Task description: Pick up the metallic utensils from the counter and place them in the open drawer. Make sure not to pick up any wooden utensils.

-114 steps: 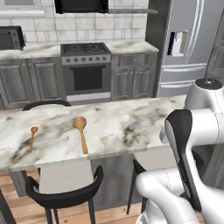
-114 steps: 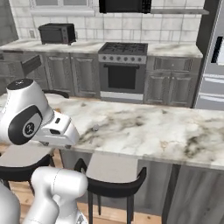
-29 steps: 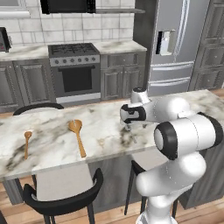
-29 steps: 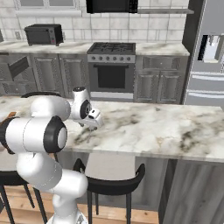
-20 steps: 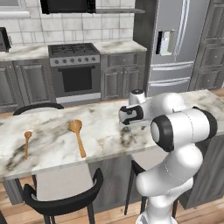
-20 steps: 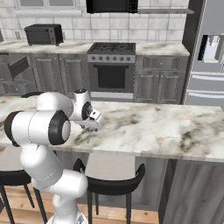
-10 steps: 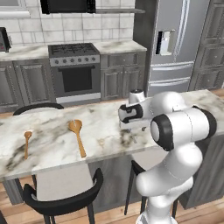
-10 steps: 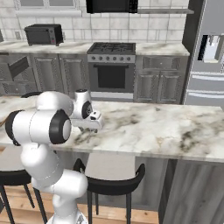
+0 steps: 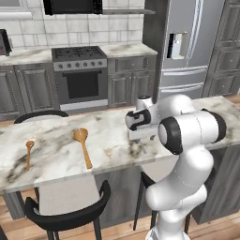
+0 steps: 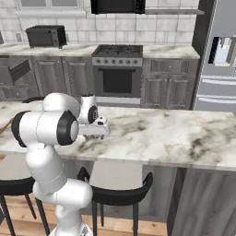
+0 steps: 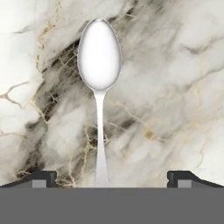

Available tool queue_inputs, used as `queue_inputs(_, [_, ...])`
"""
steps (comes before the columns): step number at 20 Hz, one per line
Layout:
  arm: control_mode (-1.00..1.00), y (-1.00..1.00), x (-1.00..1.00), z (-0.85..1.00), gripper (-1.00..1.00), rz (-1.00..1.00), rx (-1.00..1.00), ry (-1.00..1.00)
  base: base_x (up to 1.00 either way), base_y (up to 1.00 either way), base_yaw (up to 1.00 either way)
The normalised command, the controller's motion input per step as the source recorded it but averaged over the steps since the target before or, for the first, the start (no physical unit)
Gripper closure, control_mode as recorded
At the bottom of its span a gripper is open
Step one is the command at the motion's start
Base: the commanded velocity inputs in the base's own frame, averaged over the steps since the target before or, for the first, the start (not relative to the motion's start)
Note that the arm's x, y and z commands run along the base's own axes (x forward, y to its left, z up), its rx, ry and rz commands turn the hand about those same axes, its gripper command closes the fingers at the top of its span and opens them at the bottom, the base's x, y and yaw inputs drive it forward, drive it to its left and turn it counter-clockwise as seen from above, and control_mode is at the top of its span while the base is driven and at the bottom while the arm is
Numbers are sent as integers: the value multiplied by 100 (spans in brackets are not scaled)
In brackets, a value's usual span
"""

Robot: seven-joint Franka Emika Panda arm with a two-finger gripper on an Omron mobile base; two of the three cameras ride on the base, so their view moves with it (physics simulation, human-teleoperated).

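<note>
A metallic spoon (image 11: 99, 87) lies flat on the white marble counter (image 9: 56, 159), bowl pointing away from the hand. My gripper (image 11: 111, 176) hangs open just above it, one dark fingertip (image 11: 43, 176) on each side of the handle's end, touching nothing. From the base cameras the gripper (image 9: 142, 139) (image 10: 94, 137) points down at the counter's middle. Two wooden spoons lie further left: a small one (image 9: 29, 153) and a larger one (image 9: 83, 146). An open drawer (image 10: 19, 70) sticks out of the back cabinets at the far left.
Black stools (image 9: 70, 216) (image 10: 117, 190) stand under the counter's near edge. Across the aisle are the stove (image 9: 80, 77), grey cabinets and a steel fridge (image 9: 187, 47). A toaster oven (image 10: 45, 36) sits on the back counter.
Since the oldest frames the base has driven, shifting the whole scene. Over the last second the hand has sunk slightly toward the counter, jaws staying open.
</note>
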Motion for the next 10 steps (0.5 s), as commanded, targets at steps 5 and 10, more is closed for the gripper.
queue_inputs(5, [-100,12,15,-22,-100,2,0,0,0,0,0])
queue_inputs(10, [-100,16,18,-9,-100,0,0,0,0,0,0])
